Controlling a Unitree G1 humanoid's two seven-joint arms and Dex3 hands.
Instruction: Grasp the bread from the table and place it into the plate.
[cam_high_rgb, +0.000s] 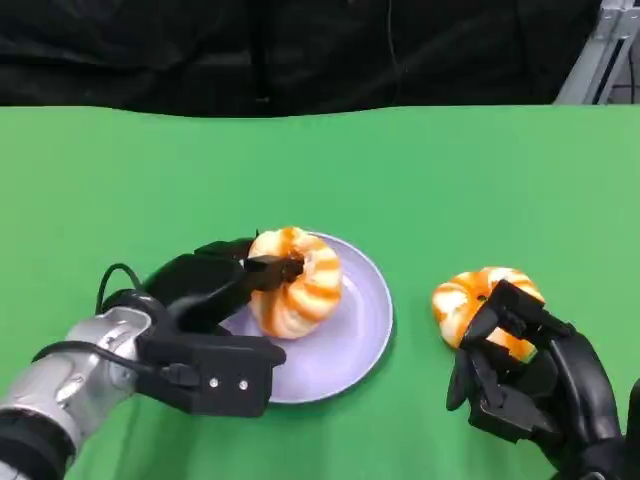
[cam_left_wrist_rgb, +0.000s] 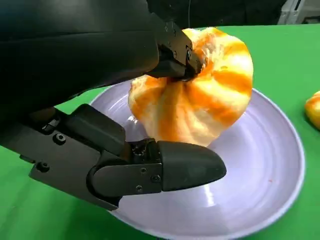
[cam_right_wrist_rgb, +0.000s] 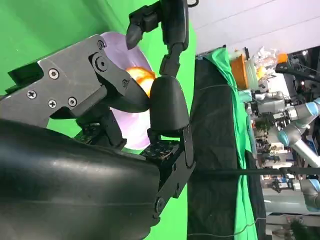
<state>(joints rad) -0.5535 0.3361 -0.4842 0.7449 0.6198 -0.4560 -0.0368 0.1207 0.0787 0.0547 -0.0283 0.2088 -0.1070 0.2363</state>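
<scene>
An orange-and-white swirled bread (cam_high_rgb: 305, 290) stands tilted on edge in the lilac plate (cam_high_rgb: 345, 350). My left hand (cam_high_rgb: 205, 300) grips it, a fingertip hooked into its middle. The left wrist view shows that bread (cam_left_wrist_rgb: 205, 100) over the plate (cam_left_wrist_rgb: 260, 170), with my left hand (cam_left_wrist_rgb: 100, 75) pressing a finger on top and its thumb spread below. A second bread (cam_high_rgb: 462, 297) lies on the table to the right of the plate. My right hand (cam_high_rgb: 530, 385) sits at its near side, fingers apart and not touching it. In the right wrist view my right hand (cam_right_wrist_rgb: 100, 125) has spread fingers with bread visible between them.
Green cloth (cam_high_rgb: 420, 170) covers the table up to a black backdrop (cam_high_rgb: 300, 50) at the far edge. The right wrist view shows the plate (cam_right_wrist_rgb: 131, 127) beyond my fingers and lab equipment (cam_right_wrist_rgb: 280, 110) past the table.
</scene>
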